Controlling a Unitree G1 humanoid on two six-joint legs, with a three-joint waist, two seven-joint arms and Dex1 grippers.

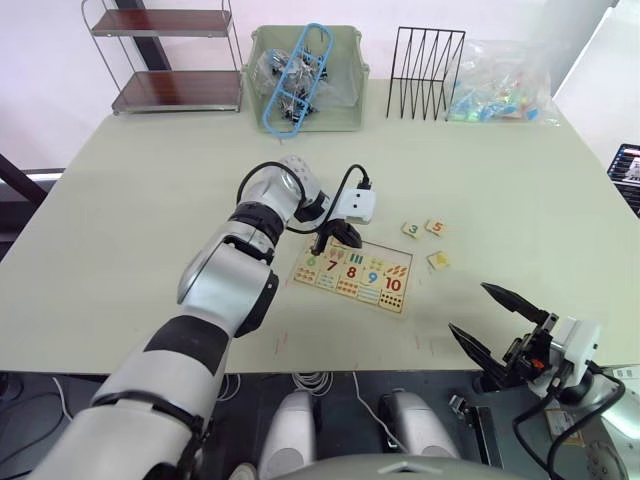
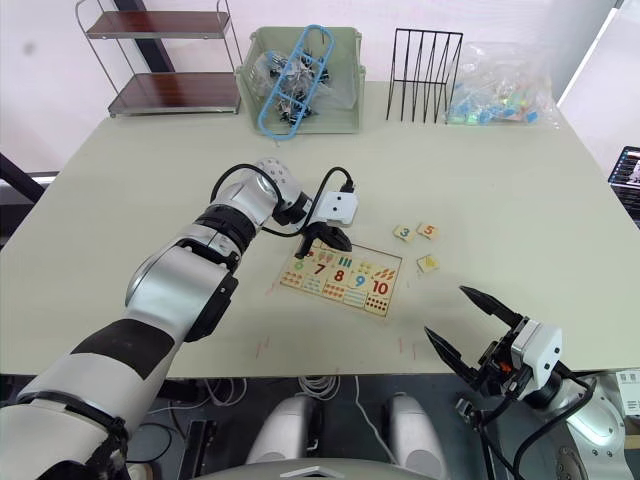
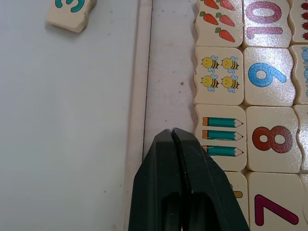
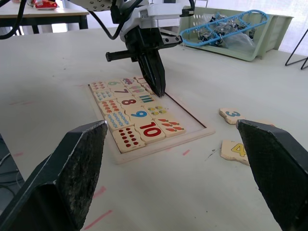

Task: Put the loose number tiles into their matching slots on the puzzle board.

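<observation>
1. Puzzle board: flat rectangular light-wood board with a thin raised rim, lying on the pale table near its front edge. Numerals 7, 8, 9, 10 fill one row; picture tiles (pencils, bees, carrots) sit beside them.
2. Matching slots: an empty bare-wood strip along the far rim of the board, next to the picture tiles.
3. Loose number tiles: small cream wooden squares on the table, just beyond the board's right end — "3", "5" and a yellow "4". None is seated yet.
4. Left gripper: black fingers pressed together, holding nothing, tip down in the empty strip beside the pencil tile.
5. Right gripper: black fingers spread wide, empty, hovering off the table's front edge, well apart from the tiles.
6. Step in hand, as judged: keeping the closed left gripper still at the empty strip. Advice: lift the left tip straight up so seated tiles are not dragged; spread the fingers before descending; grip one tile by opposite edges; lower it flat and square to its recess.
</observation>
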